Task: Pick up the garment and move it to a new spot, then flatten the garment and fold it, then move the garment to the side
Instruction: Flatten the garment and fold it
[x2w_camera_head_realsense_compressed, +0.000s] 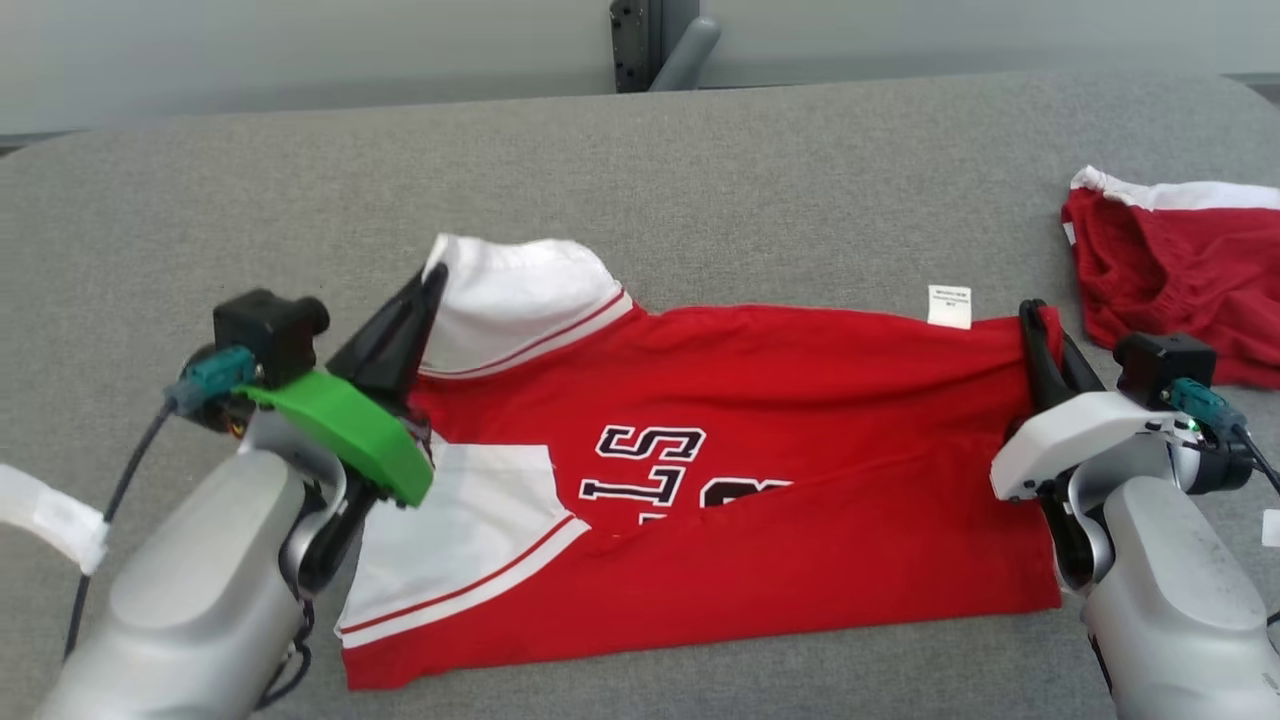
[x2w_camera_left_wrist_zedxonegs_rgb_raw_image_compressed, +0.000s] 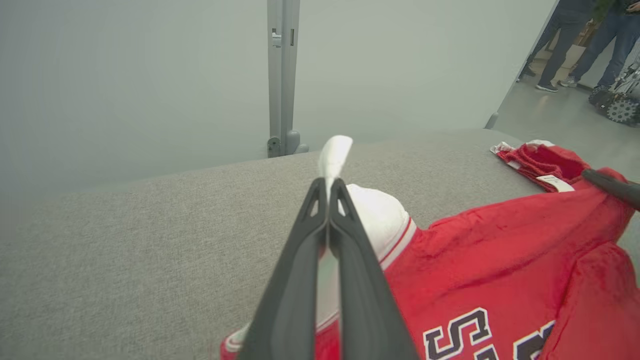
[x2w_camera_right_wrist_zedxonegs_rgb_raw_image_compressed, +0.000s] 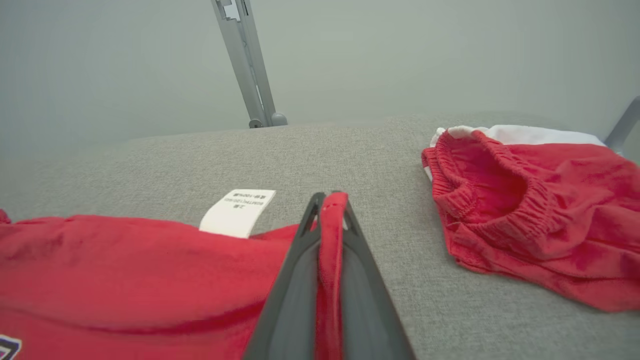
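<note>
Status: the red jersey (x2w_camera_head_realsense_compressed: 760, 440) lies mostly flat, spread left to right across the middle of the grey padded table (x2w_camera_head_realsense_compressed: 700, 170), so the relocate and flatten steps look done. A first fold appears to be in. In the head view the near strip of red cloth lies over the lower part of the black-and-white lettering (x2w_camera_head_realsense_compressed: 650, 465), along a slanted edge. The rest of the folding and the final move to the side are not yet done. The left gripper (x2w_camera_head_realsense_compressed: 432, 280) is closed tight on the far white sleeve (x2w_camera_left_wrist_zedxonegs_rgb_raw_image_compressed: 380, 220). Its wrist view shows a sliver of white cloth sticking out past the fingertips. The right gripper (x2w_camera_head_realsense_compressed: 1030, 315) is likewise clamped shut on the far right corner of the red hem. A red edge is sandwiched between its fingers (x2w_camera_right_wrist_zedxonegs_rgb_raw_image_compressed: 300, 250), just beside the white care label (x2w_camera_right_wrist_zedxonegs_rgb_raw_image_compressed: 237, 212). Both pincers therefore hold the jersey's far edge at opposite ends, with the body of the shirt stretched between them and lying toward the robot. This is likely the setup for bringing the far edge over. The red shorts (x2w_camera_head_realsense_compressed: 1180, 280) sit apart at the far right, close to the right gripper, and risk getting snagged.
</note>
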